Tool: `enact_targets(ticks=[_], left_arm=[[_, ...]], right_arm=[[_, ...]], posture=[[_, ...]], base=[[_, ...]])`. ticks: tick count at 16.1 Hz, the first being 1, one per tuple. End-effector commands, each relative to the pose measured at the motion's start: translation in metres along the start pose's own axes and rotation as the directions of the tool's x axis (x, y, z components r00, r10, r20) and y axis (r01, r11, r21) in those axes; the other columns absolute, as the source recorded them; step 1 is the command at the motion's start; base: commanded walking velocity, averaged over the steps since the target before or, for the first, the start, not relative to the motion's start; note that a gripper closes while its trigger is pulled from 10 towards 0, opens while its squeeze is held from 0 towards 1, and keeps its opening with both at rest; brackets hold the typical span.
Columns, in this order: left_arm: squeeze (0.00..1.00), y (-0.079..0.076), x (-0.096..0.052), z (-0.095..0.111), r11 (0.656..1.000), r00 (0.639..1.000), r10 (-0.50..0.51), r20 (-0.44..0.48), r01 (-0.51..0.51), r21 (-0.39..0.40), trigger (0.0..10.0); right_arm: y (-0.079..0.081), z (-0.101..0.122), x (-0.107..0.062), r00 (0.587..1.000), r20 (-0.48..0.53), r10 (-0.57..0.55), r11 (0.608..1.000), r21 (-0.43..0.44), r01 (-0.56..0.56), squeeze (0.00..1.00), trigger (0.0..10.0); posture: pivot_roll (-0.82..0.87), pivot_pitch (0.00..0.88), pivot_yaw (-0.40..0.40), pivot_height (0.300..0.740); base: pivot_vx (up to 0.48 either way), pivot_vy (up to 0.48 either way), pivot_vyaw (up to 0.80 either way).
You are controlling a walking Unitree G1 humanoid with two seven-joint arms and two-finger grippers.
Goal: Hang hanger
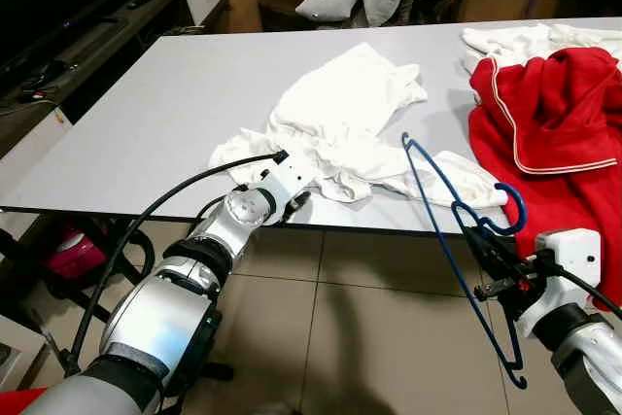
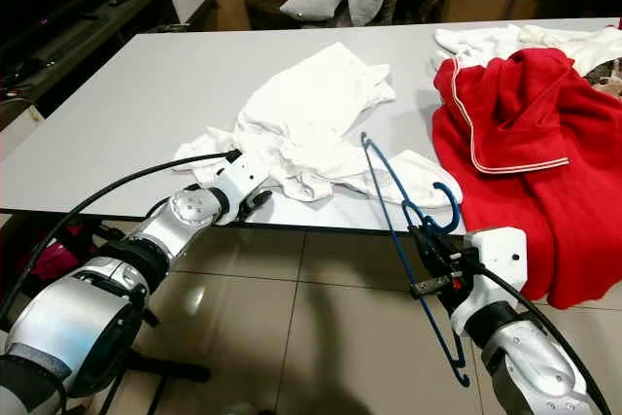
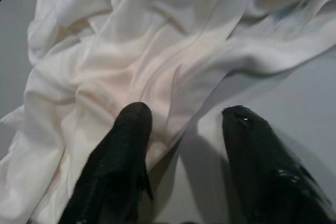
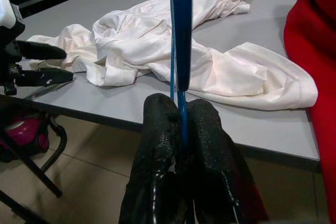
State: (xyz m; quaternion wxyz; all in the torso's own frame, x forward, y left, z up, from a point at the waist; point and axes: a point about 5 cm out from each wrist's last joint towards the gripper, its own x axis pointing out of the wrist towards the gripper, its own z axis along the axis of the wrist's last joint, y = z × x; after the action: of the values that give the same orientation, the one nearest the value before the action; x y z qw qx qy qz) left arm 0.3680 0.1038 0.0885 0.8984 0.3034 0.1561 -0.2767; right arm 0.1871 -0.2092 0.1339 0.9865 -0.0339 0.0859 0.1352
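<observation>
The blue hanger (image 1: 457, 240) is clamped between the closed fingers of the right gripper (image 1: 483, 250), held off the near table (image 1: 146, 114) edge, its long axis running steeply from above the gripper to below it, hook just past the fingertips. The white garment (image 1: 340, 123) lies ahead of the right gripper, toward the left arm. The left gripper (image 3: 184, 129), fingers spread, rests at the garment's near edge; judged the nearer arm to the cloth. A red garment (image 1: 554, 114) lies just beyond the right gripper's outer side.

Two silver arms with black cables, white wrist blocks, black two-fingered left hand (image 1: 294, 203) and right hand (image 1: 483, 243).
</observation>
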Motion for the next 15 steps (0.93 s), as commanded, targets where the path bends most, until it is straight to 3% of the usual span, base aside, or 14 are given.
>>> enact_targets(ticks=[1,15], left_arm=[[0.0,0.01,-0.002,-0.002,0.999,0.999,0.04,-0.032,-0.039,0.013,0.0],[0.0,0.021,-0.006,-0.013,0.989,0.982,0.142,-0.122,-0.135,0.063,0.0]], right_arm=[[0.007,0.003,-0.002,1.0,0.013,0.014,1.0,0.002,-0.014,0.0,10.0],[0.017,0.004,-0.003,0.999,0.013,0.034,0.999,0.01,-0.034,0.0,10.0]], posture=[[-0.05,0.0,0.19,0.74],[-0.07,0.016,0.198,0.74]], base=[[0.0,0.0,0.0],[0.0,0.0,0.0]])
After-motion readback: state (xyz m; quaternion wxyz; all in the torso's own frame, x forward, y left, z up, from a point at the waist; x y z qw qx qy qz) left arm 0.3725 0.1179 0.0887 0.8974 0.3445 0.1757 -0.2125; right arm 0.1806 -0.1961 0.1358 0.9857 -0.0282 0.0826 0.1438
